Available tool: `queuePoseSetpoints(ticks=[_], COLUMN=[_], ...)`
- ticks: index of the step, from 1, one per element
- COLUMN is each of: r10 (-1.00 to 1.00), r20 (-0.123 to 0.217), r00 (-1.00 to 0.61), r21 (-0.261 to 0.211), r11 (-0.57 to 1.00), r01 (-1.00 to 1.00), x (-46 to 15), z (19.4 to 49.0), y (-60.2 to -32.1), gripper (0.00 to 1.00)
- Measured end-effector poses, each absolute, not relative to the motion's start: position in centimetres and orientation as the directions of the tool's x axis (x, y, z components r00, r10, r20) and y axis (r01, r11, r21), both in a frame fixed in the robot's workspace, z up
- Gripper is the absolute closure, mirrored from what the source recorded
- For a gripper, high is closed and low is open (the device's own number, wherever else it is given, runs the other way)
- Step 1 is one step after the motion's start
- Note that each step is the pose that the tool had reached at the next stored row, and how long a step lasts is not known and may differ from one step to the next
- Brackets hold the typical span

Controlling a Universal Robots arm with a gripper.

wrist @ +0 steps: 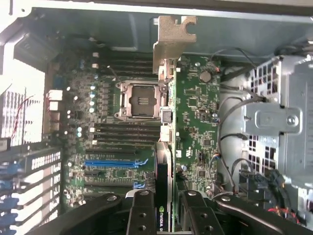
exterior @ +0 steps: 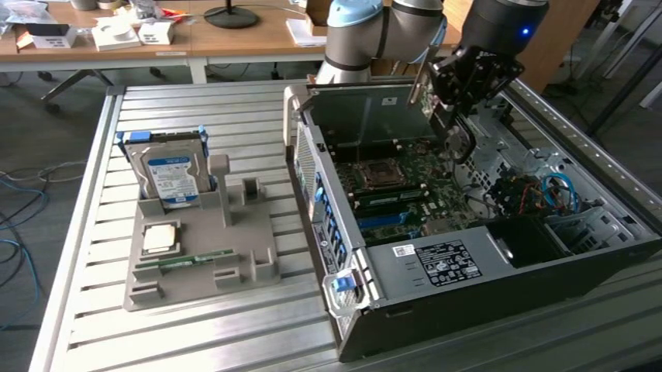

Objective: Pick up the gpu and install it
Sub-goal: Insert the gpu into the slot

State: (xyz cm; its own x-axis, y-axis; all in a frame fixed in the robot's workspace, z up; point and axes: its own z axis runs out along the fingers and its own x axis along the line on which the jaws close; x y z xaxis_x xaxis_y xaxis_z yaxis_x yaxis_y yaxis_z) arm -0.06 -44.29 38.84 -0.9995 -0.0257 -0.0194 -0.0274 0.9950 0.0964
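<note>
**A:** where's the gpu (wrist: 165,166) right now?

**B:** gripper (wrist: 164,208) is clamped on it, holding it edge-on over the motherboard (wrist: 195,112) of the open pc case (exterior: 455,263), metal bracket (wrist: 173,41) end toward the case wall.

Gpu (wrist: 163,156): dark edge, green logo, pale metal bracket (wrist: 173,36). Gripper (wrist: 164,203) black. Mobo (wrist: 195,112) green w/ black slots, one blue slot (wrist: 115,164). Case (exterior: 497,310) dark grey; label (exterior: 439,262) white w/ black print. Drive (exterior: 170,174) silver, blue-and-white sticker. Holder (exterior: 222,232) plain grey. RAM stick (exterior: 186,262) green. Table (exterior: 207,325) silver, ribbed stripes. Cables (exterior: 559,190) blue. Arm (exterior: 357,19) silver-grey w/ pale blue caps.
</note>
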Motion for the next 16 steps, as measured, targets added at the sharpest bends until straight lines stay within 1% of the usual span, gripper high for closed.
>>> queuePoseSetpoints(ticks=[16], r10=[-0.312], r20=[-0.019], r00=[-0.95], r21=[0.096], r11=[0.945], r01=[-0.312], x=[-0.07], z=[38.77], y=[-44.29], gripper=[0.74])
